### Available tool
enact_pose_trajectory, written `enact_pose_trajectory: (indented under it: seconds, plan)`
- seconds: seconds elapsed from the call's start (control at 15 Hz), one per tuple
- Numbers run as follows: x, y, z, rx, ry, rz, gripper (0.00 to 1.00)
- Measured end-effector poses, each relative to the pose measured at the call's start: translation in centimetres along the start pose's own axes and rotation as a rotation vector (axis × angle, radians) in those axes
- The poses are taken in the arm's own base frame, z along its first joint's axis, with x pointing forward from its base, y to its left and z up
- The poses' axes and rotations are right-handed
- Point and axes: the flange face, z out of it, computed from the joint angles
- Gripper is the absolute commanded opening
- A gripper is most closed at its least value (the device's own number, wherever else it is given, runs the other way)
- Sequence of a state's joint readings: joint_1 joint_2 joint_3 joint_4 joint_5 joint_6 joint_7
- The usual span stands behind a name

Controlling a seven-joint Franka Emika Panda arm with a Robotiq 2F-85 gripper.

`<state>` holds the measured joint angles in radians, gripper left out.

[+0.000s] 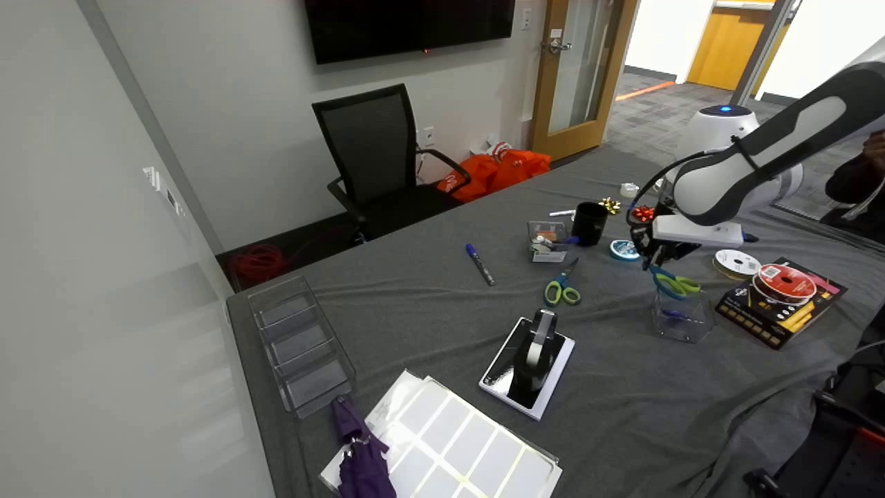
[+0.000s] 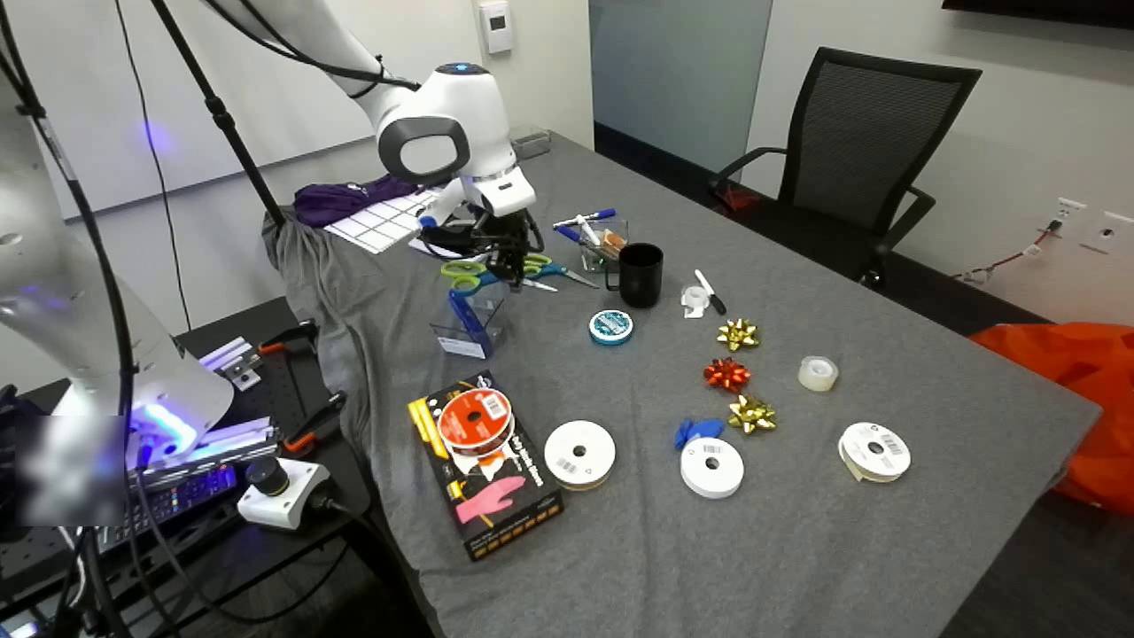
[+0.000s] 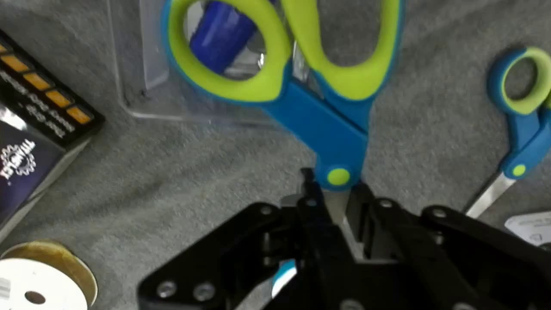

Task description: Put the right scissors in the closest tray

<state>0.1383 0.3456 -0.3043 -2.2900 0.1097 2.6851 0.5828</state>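
The right scissors (image 3: 318, 125), with light-green loops and blue inner parts, are in my gripper (image 3: 335, 189). The fingers are closed on the blades just below the pivot, and the blades are mostly hidden between them. The gripper (image 1: 651, 261) holds the scissors (image 1: 674, 285) in the air, loops over the closest tray, a small clear one (image 1: 704, 325). In an exterior view the loops (image 2: 462, 268) also show above the tray (image 2: 446, 335). A blue pen (image 3: 221, 38) is in that tray. The second green-handled scissors (image 1: 562, 290) lie on the table, also seen in the wrist view (image 3: 527, 129).
A black box with ribbon spools (image 1: 774, 311) stands beside the tray. A tape dispenser (image 1: 536, 356), a black mug (image 2: 640, 275), a second clear tray with items (image 1: 548, 242) and a blue-lidded tin (image 2: 611, 327) stand around. A long divided tray (image 1: 301, 346) is at the far end.
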Motion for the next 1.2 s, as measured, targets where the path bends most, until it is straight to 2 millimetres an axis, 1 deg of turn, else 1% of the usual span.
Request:
enact_pose_trajectory:
  seconds: [0.13,0.27,0.47,0.67,0.8,0.93,1.2]
  plan:
    - [-1.3,1.1,-0.4,0.008,-0.112,-0.014,0.05]
    - [-2.1,2.4,-1.4,0.001,-0.214,-0.02,0.05]
    - [-2.4,4.1,-3.0,-0.026,-0.326,-0.004,0.05]
    - [-2.6,5.4,-3.6,-0.054,-0.403,0.027,0.05]
    - [-2.8,5.9,-3.3,-0.079,-0.43,0.058,0.05]
    - [-3.0,6.0,-2.5,-0.099,-0.438,0.087,0.05]
    - [-3.9,5.1,0.0,-0.123,-0.447,0.112,0.05]
